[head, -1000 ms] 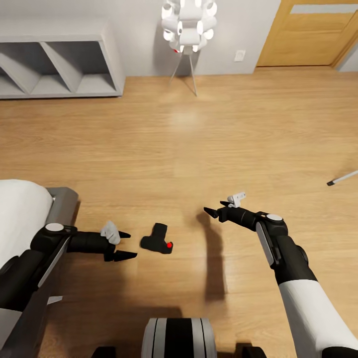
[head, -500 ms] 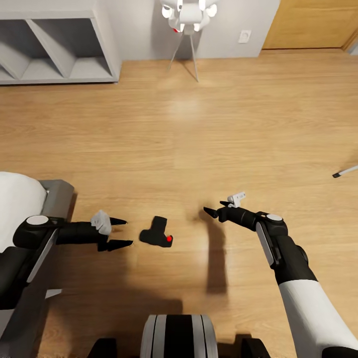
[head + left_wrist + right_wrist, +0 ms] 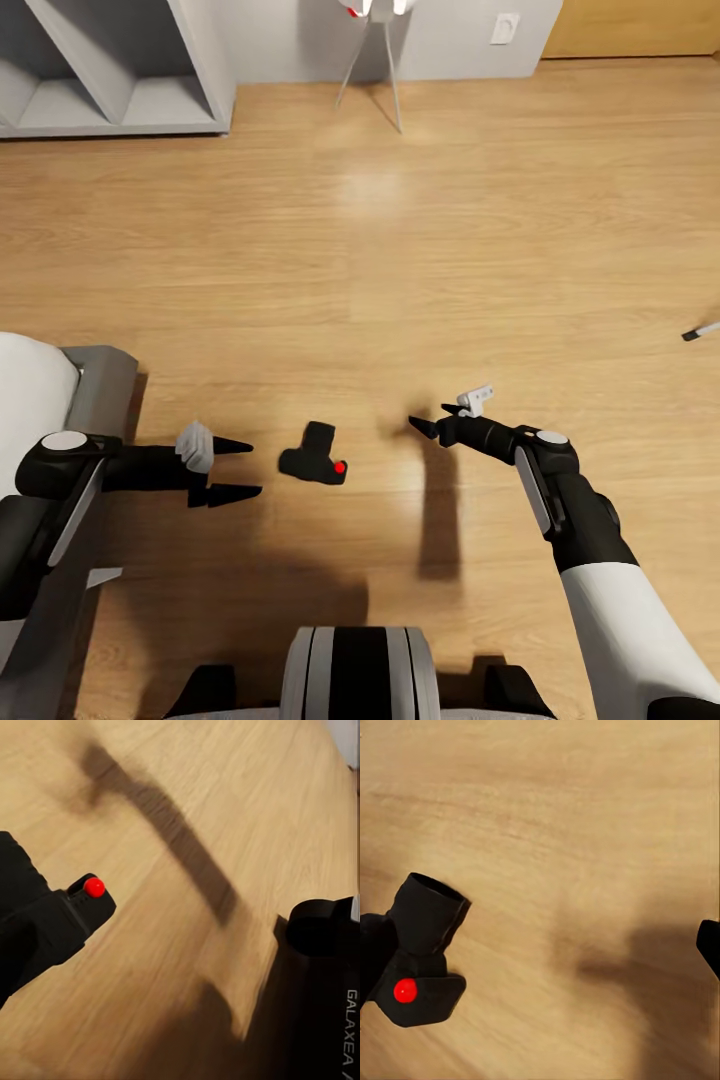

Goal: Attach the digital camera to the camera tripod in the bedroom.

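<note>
Black digital camera [image 3: 315, 466], red button [image 3: 340, 467] on its body: we log it lying on the light wood floor [image 3: 400, 260], between our two tools, just ahead of the left tool's tips and a little farther from the right tool's.

Left tool [image 3: 236, 469]: released, its two fingers spread apart, nothing between them, pointing at the camera.

Right tool [image 3: 432, 420]: held above the floor, casting a long shadow; we cannot tell whether its fingers are parted or closed.

Camera also recorded in the left wrist view [image 3: 52, 930] and the right wrist view [image 3: 416, 960], lens barrel and red button showing.

Other items: grey shelf unit [image 3: 110, 70] and thin lamp legs [image 3: 375, 65] well beyond both tools; bed corner [image 3: 60, 390] beside the left arm; a tripod foot [image 3: 700, 331] far out to the right tool's side.
</note>
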Robot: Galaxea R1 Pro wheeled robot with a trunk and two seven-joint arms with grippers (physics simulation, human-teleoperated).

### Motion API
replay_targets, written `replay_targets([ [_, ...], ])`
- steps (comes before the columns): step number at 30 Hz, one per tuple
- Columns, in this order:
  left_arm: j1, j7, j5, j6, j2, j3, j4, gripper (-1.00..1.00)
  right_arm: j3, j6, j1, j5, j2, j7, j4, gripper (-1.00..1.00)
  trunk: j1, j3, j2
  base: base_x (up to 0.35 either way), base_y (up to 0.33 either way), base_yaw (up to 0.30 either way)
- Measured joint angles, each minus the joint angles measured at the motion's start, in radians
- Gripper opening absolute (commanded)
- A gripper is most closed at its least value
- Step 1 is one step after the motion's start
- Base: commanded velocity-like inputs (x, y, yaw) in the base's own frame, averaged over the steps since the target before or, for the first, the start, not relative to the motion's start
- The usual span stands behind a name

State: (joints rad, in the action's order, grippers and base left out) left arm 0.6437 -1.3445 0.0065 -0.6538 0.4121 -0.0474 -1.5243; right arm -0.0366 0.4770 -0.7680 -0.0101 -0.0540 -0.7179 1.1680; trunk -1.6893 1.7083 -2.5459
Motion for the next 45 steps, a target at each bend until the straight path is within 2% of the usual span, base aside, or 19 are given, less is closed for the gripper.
replay_targets([
  [4,0.0,-0.007,0.0,0.001,-0.001,0.001,0.0,1.0,-0.002,-0.023,0.0,0.0,0.0,-0.037,0.004,1.0,-0.002,0.015,-0.001,0.0,0.0,0.0],
  [6,0.0,-0.008,0.0,0.002,-0.002,0.0,0.0,1.0,-0.005,-0.075,0.0,0.0,-0.001,-0.06,0.041,1.0,-0.003,0.023,-0.001,0.0,0.0,0.0],
  [9,0.0,-0.009,0.0,0.002,-0.003,0.0,0.0,1.0,-0.006,-0.089,0.0,-0.001,-0.001,-0.063,0.062,1.0,-0.004,0.035,-0.002,0.0,0.0,0.0],
  [11,0.0,-0.009,-0.001,0.003,-0.003,-0.001,0.0,1.0,-0.007,-0.106,0.0,0.001,-0.001,-0.068,0.114,1.0,-0.005,0.043,-0.003,0.0,0.0,0.0],
  [21,0.0,-0.009,-0.001,0.004,-0.004,-0.001,0.0,1.0,-0.009,-0.113,0.0,0.0,-0.001,-0.071,0.243,1.0,-0.009,0.081,-0.005,0.0,0.0,0.0],
  [22,0.0,-0.009,-0.001,0.004,-0.004,-0.001,0.0,1.0,-0.009,-0.116,0.0,0.001,-0.001,-0.072,0.278,1.0,-0.01,0.085,-0.005,0.0,0.0,0.0],
  [32,0.0,-0.009,-0.001,0.005,-0.005,-0.002,0.0,1.0,-0.01,-0.166,0.0,0.0,-0.001,-0.082,0.303,1.0,-0.014,0.124,-0.007,0.0,0.0,0.0],
  [45,0.0,-0.009,-0.001,0.006,-0.007,-0.002,0.001,1.0,-0.025,-0.183,0.0,-0.002,-0.001,-0.078,0.306,1.0,-0.02,0.124,-0.011,0.0,0.0,0.0],
])
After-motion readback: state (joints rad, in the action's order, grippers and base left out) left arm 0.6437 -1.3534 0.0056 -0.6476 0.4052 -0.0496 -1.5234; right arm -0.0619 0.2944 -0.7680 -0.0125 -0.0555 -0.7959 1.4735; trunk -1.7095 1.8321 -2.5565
